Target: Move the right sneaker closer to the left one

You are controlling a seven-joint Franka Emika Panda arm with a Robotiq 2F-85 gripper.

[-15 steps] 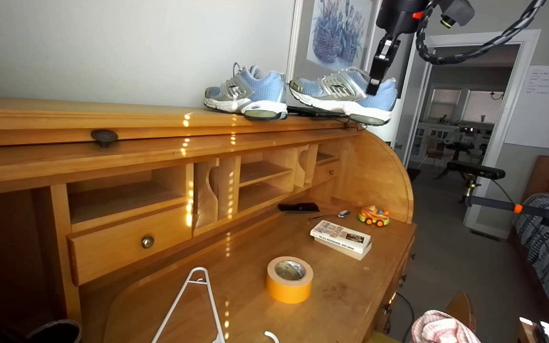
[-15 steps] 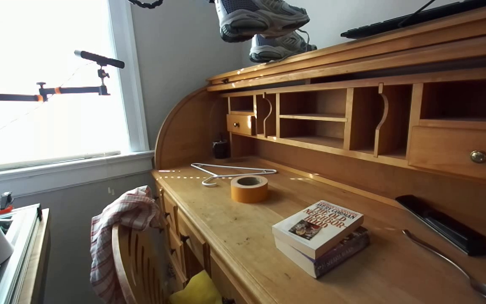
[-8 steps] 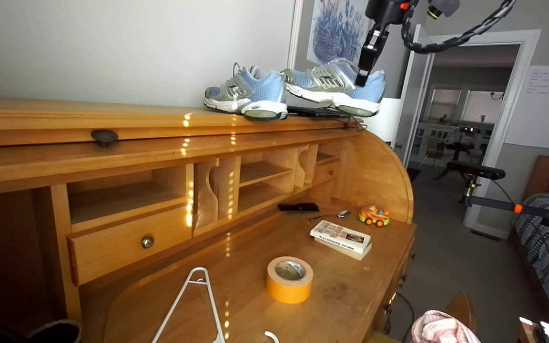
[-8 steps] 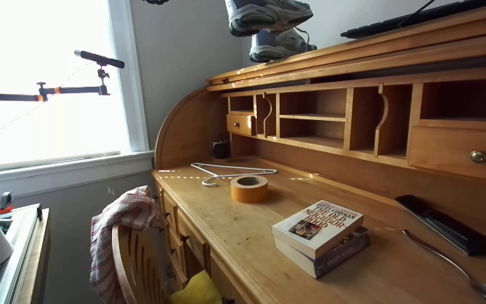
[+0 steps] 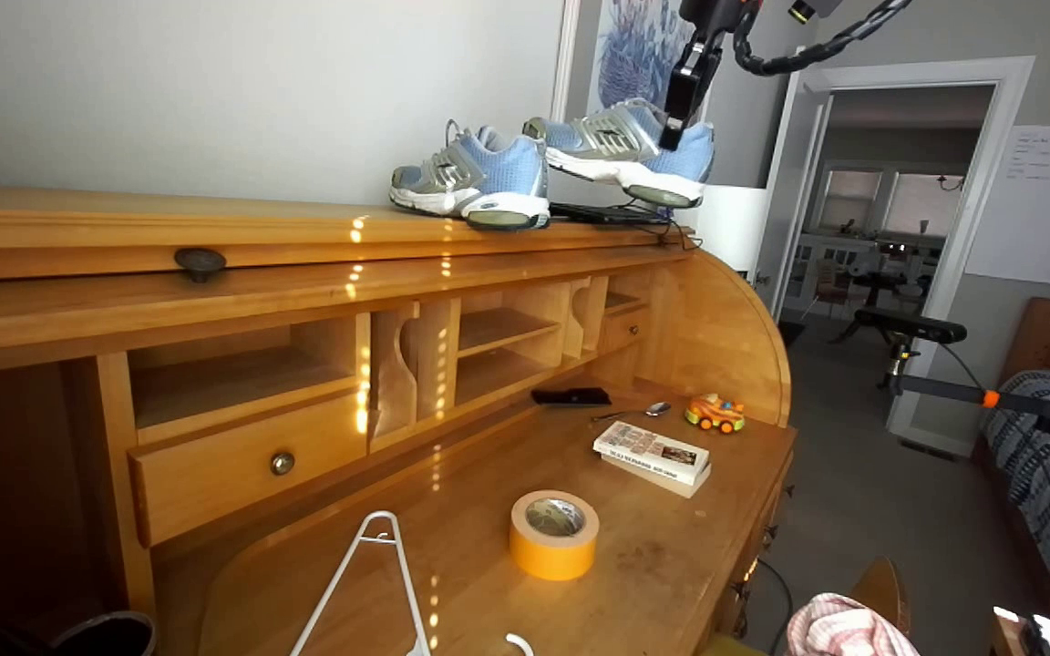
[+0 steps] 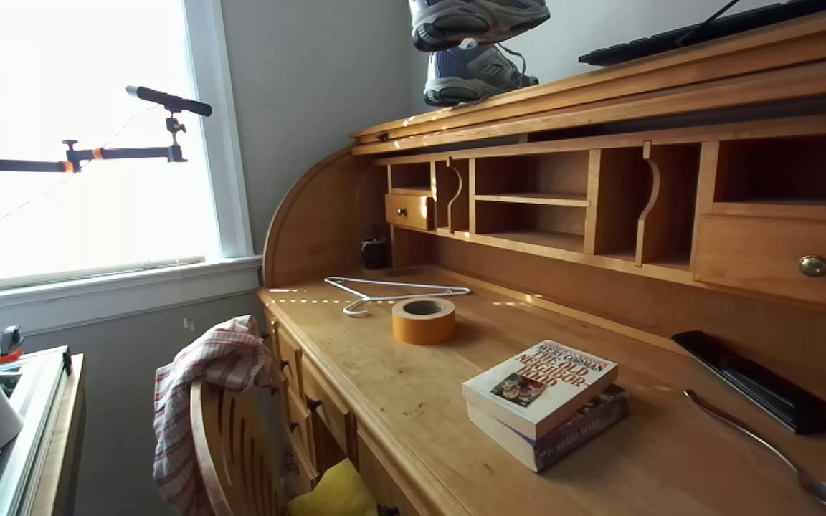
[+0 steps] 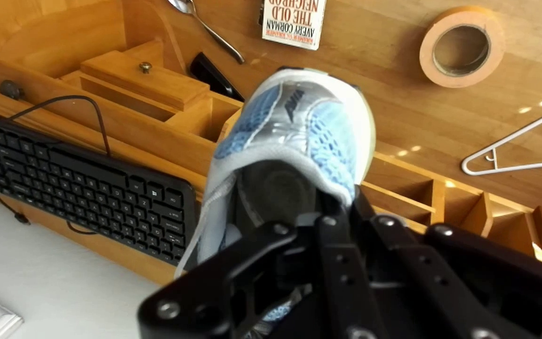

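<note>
The right sneaker (image 7: 282,134) is held in the air above the top of the bench (image 5: 242,206); the jaws are closed on the side wall of its collar, toward the heel. In the wrist view the jaws are seen toward 6 o'clock, and the heel is directed to 12 o'clock. The left sneaker (image 5: 470,177) is seated sole-down on the top of the bench. In an exterior view the right sneaker (image 5: 620,153) is found between 2 and 3 o'clock from the left sneaker, toe pointed to 9 o'clock. In an exterior view the right sneaker (image 6: 481,25) is seen at 12 o'clock from the left sneaker, upper part cut off by the frame. Contact between the two cannot be judged.

Bearings from the right sneaker, wrist view: keyboard (image 7: 87,183) between 8 and 9 o'clock, on the top of the bench; on the lower surface, spoon (image 7: 217,36) at 11, book (image 7: 293,22) at 12, tape roll (image 5: 554,552) at 2, white hanger (image 7: 530,166) at 3. A second book (image 6: 578,433) is noted beneath the first in both exterior views.
</note>
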